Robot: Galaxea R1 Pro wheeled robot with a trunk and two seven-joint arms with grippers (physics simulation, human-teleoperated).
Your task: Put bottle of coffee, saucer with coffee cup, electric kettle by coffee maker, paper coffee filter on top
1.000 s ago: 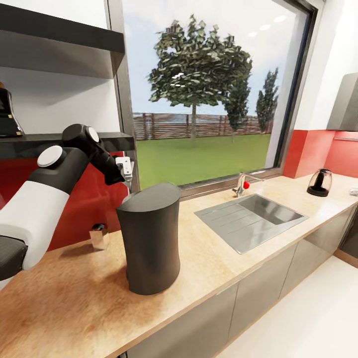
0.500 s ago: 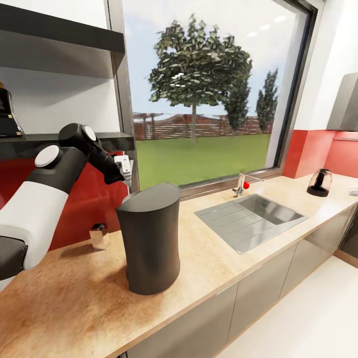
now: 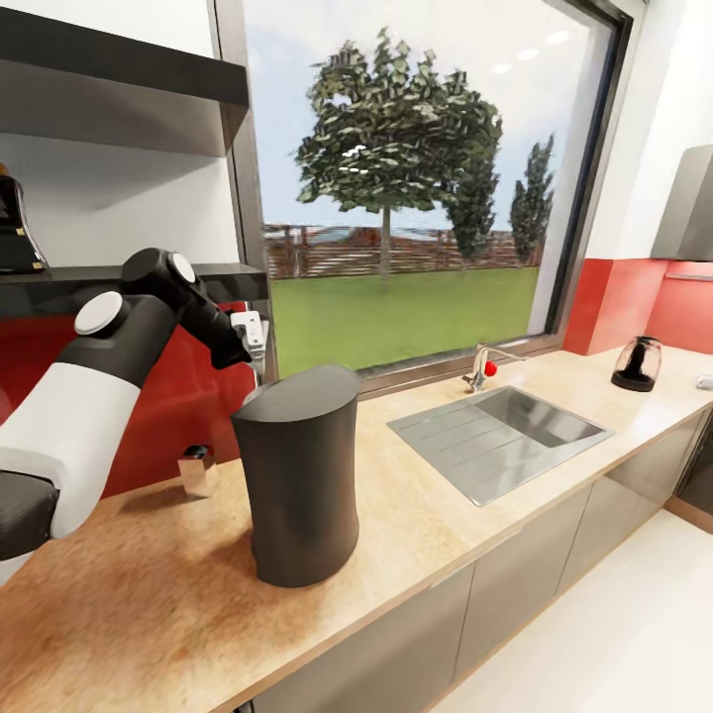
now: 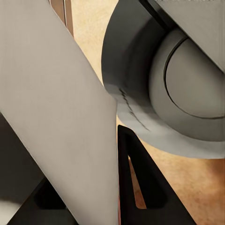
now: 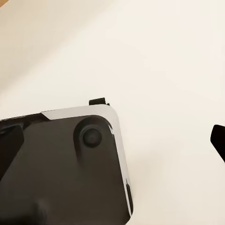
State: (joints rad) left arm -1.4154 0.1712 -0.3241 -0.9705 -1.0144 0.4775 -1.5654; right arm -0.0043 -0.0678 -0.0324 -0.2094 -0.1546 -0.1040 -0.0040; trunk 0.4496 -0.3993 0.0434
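The tall dark grey coffee maker [image 3: 297, 475] stands on the tan countertop [image 3: 446, 535]. My left gripper [image 3: 250, 342] hovers just above and behind its top, shut on a pale flat sheet, the paper coffee filter [image 4: 56, 93]. A black finger [image 4: 136, 187] presses against the sheet, with the machine's round top [image 4: 131, 70] beyond it. The bottle of coffee [image 3: 15, 233] stands on the kitchen shelf [image 3: 129, 282] at the left edge. Far right on the counter is the electric kettle [image 3: 637, 363]. My right gripper [image 5: 114, 143] hangs open over the robot's dark base. Saucer and coffee cup are not identifiable.
A small shiny container with a dark lid [image 3: 198, 470] sits by the red wall behind the coffee maker. A steel sink [image 3: 500, 431] with a tap [image 3: 482, 366] lies between the machine and the kettle. A small white thing [image 3: 705, 381] is cut off at the right edge.
The left arm wobbled slightly to the left and came back, still holding the sheet. Nothing on the counter has moved.
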